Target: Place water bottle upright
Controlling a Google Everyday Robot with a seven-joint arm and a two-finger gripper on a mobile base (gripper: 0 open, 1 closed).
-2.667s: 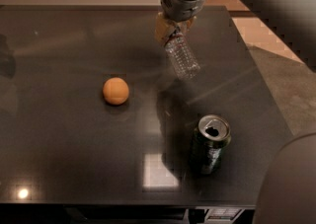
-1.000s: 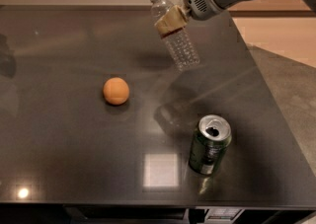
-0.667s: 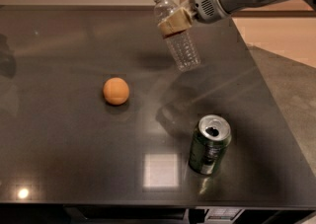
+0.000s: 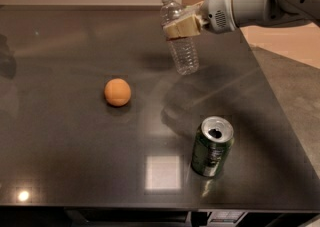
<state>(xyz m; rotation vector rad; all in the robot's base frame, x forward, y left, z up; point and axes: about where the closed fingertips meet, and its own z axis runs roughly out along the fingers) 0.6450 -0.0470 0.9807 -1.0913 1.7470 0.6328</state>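
We note the pincer (image 4: 181, 27) over the far right part of the table (image 4: 75, 166), pinching the water bottle (image 4: 185, 57) around its upper body. The bottle hangs clear of the surface, white cap uppermost, base tilted toward the right. An orange (image 4: 117, 92) rests left of centre. An opened green drink can (image 4: 212, 147) stands upright at near right, well apart from the bottle.

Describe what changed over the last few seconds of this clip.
The arm swung from overhead to reaching in from the right, and the end effector tipped the water bottle nearer upright, its white cap now showing above the grip, leaning up-left. The end effector stays shut on the water bottle; nothing was let go. The orange, the green drink can and the table did not move.
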